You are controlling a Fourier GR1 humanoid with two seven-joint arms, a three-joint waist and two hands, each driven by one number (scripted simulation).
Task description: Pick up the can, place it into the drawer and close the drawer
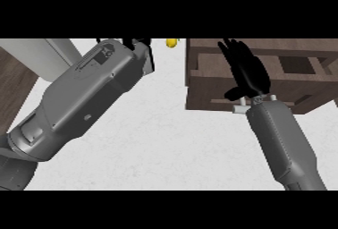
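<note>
Resting flat-fingered over the brown wooden drawer (290, 89), the right hand (247, 74) holds nothing; left hand's (142, 47) fingers unclear.

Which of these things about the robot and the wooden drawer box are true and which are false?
1. The right hand lies over the brown wooden drawer unit. True.
2. The right hand's fingers are curled round a can. False: its fingers are stretched out straight and hold nothing that shows.
3. A small yellow object shows at the top edge, between the left forearm and the drawer unit. True.
4. The counter top is black. False: it is white.
5. The left hand is in plain sight with its fingers spread. False: the forearm hides most of it, so its fingers cannot be read.
</note>
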